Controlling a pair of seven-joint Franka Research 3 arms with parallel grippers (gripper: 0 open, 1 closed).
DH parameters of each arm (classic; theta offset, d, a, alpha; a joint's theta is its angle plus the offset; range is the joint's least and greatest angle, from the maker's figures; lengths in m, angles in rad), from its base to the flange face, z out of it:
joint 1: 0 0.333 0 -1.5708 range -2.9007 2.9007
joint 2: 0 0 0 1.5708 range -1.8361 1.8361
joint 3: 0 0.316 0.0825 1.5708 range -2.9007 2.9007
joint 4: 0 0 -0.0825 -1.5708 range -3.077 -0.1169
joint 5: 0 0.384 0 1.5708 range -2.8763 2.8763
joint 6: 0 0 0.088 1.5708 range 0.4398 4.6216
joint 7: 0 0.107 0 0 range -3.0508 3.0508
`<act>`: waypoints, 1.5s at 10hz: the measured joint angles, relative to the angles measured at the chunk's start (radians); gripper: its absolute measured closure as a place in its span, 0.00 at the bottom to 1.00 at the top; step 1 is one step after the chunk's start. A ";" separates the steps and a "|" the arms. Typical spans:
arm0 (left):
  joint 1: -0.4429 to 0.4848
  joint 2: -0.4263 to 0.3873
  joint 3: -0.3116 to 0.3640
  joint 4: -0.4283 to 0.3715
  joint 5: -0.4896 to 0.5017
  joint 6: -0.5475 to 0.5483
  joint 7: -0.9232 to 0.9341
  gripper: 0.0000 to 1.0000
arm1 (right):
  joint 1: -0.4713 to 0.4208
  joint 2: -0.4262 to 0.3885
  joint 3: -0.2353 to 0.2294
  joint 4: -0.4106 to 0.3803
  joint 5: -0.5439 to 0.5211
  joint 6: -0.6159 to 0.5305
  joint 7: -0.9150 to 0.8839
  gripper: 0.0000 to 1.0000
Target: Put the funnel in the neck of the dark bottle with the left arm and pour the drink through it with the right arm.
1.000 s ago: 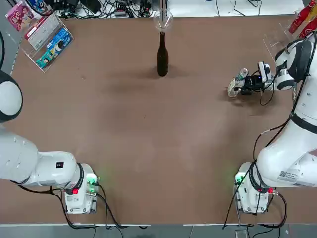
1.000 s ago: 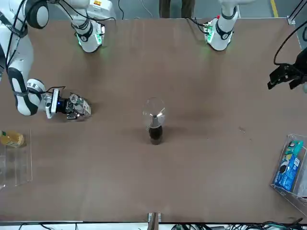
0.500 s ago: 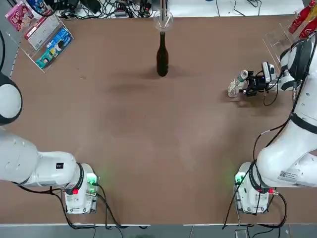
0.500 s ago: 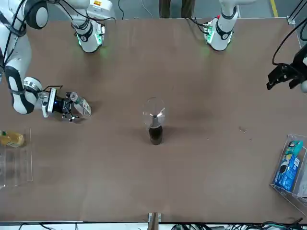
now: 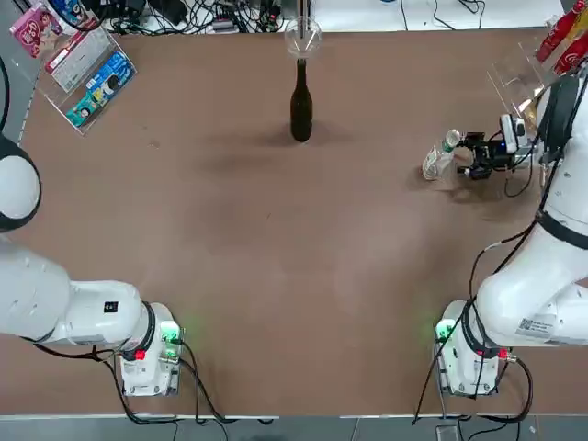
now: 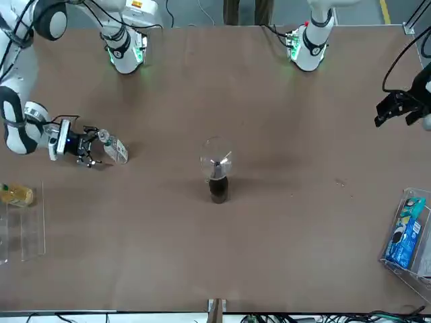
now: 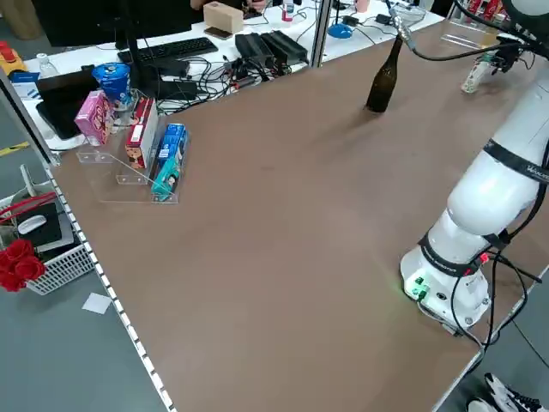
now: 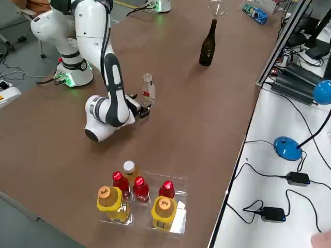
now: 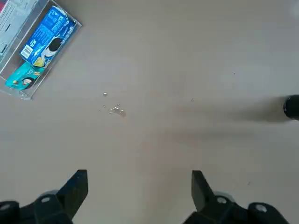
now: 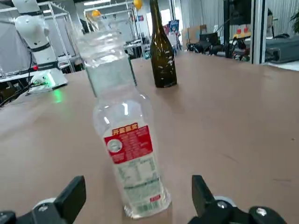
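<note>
**benchwatcher:** OK, using the dark bottle [image 5: 301, 115] as the landmark. Top view: it's standing upright, and the funnel [image 5: 303, 37] is sitting in its neck. The drink [image 5: 436, 163] is standing on the table well off to the robot's right of it. Where's everybody else?

**tablecam_fan:** Front view: the right gripper [image 6: 98, 148] is hovering just beside the drink, on the side away from the dark bottle. The left gripper [image 6: 394, 121] is hanging well off to the robot's left of the dark bottle.

**benchwatcher:** Left side view is showing the snack tray [image 7: 129, 176] well off to the robot's left of the dark bottle. What's the right side view giving you?

**tablecam_fan:** The drinks tray [image 8: 178, 209] is sitting to the robot's right of the dark bottle, farther out than the drink.

**benchwatcher:** And the grippers, holding anything?

**tablecam_fan:** Nah. Left wrist view: that one's fingers are standing wide apart with nothing between them, and some droplets [image 9: 117, 111] are lying on the table between the snack tray and the dark bottle. Right wrist view: those fingers are spread too, fully let go, and the drink is standing on its own, leaning on nothing, nearer the camera than the dark bottle.
</note>
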 joint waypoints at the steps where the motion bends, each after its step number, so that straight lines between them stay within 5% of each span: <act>1: 0.001 0.000 0.000 0.000 0.000 0.000 0.000 0.02 | 0.003 -0.028 -0.022 0.010 -0.047 0.003 0.038 0.00; 4: 0.001 0.000 0.001 -0.001 0.000 0.000 0.000 0.02 | 0.012 -0.170 -0.054 0.058 -0.225 0.050 0.344 0.00; 8: 0.001 0.000 0.001 -0.001 0.000 0.001 0.000 0.02 | 0.058 -0.404 -0.036 0.072 -0.462 0.203 0.869 0.00; 10: 0.002 0.000 0.001 -0.001 0.000 0.002 0.000 0.02 | 0.066 -0.490 0.011 0.108 -0.558 0.230 1.104 0.00; 12: 0.002 0.000 0.001 -0.001 0.000 0.002 0.000 0.02 | 0.069 -0.532 0.069 0.224 -0.657 0.215 1.394 0.00; 15: 0.003 -0.001 0.001 -0.001 0.000 0.006 0.000 0.02 | 0.072 -0.601 0.203 0.368 -0.853 0.200 1.916 0.00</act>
